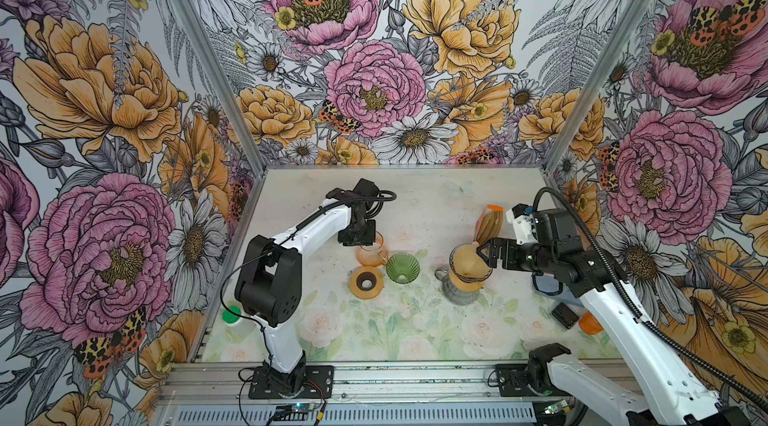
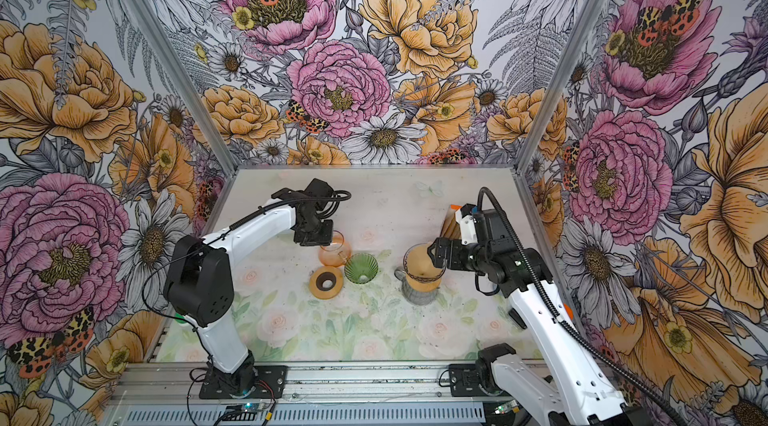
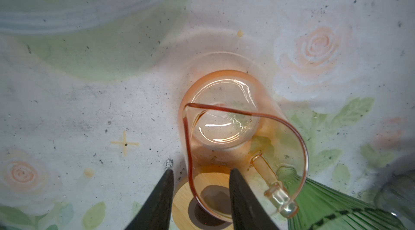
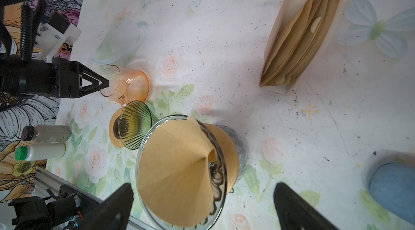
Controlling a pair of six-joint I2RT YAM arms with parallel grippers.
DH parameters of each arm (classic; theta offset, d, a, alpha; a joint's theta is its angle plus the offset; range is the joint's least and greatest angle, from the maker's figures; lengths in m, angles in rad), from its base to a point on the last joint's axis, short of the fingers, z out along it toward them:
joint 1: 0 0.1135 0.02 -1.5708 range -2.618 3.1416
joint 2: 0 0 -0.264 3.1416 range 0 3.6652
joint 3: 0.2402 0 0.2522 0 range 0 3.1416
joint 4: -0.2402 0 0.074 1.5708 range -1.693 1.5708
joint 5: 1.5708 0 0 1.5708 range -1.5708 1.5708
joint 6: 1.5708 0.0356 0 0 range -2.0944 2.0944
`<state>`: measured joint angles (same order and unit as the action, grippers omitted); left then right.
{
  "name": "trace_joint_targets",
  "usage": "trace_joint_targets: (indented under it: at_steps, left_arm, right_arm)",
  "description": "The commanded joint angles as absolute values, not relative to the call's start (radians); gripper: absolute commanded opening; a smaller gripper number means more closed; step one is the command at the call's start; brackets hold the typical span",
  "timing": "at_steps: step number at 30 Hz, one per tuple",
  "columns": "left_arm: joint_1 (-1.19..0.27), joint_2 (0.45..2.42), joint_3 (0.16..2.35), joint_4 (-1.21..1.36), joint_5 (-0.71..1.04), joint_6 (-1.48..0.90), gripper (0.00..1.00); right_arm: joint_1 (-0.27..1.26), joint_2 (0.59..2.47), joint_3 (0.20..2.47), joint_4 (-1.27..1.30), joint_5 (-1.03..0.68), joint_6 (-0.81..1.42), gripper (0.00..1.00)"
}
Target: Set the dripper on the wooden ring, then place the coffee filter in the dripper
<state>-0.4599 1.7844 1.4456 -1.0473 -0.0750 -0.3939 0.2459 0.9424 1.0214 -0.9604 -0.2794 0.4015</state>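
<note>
A brown paper coffee filter sits opened as a cone inside the clear glass dripper, which stands on a ribbed glass server. My right gripper hovers just right of the dripper's rim, wide open, holding nothing. My left gripper points down over an orange glass pitcher. Its jaws stand apart, one finger on each side of the pitcher's rim wall, with a gap on both sides.
A green ribbed glass cone lies between the pitcher and the server, and a wooden ring in front of the pitcher. A packet of filters with an orange tab stands behind. Bottles sit front left. A black box sits front right.
</note>
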Motion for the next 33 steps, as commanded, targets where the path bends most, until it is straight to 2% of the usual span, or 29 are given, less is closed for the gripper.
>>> trace_joint_targets:
  at_steps: [1,5,15,19,25,33]
  left_arm:
    - [-0.468,1.659,1.439,-1.049,-0.118,-0.41,0.48]
    - [-0.475,1.547,1.386,-1.049,-0.096,-0.421,0.53]
    - [-0.465,1.276,1.192,-1.015,0.023,-0.491,0.55]
    - [-0.414,1.168,1.051,-0.923,0.142,-0.53,0.56]
    - [-0.352,1.101,0.893,-0.817,0.247,-0.565,0.56]
    - [-0.264,1.066,0.703,-0.616,0.383,-0.641,0.57]
  right_arm:
    - [0.255,0.921,1.019,-0.96,-0.297,0.387,0.99]
    - [0.266,0.919,1.021,-0.959,-0.307,0.384,0.99]
    - [0.352,0.915,1.058,-0.959,-0.253,0.391,1.0]
    - [0.422,0.924,1.084,-0.957,-0.199,0.396,1.0]
    - [0.551,0.932,1.119,-0.952,-0.1,0.397,1.0]
    - [0.684,0.94,1.124,-0.855,-0.162,0.369,0.99]
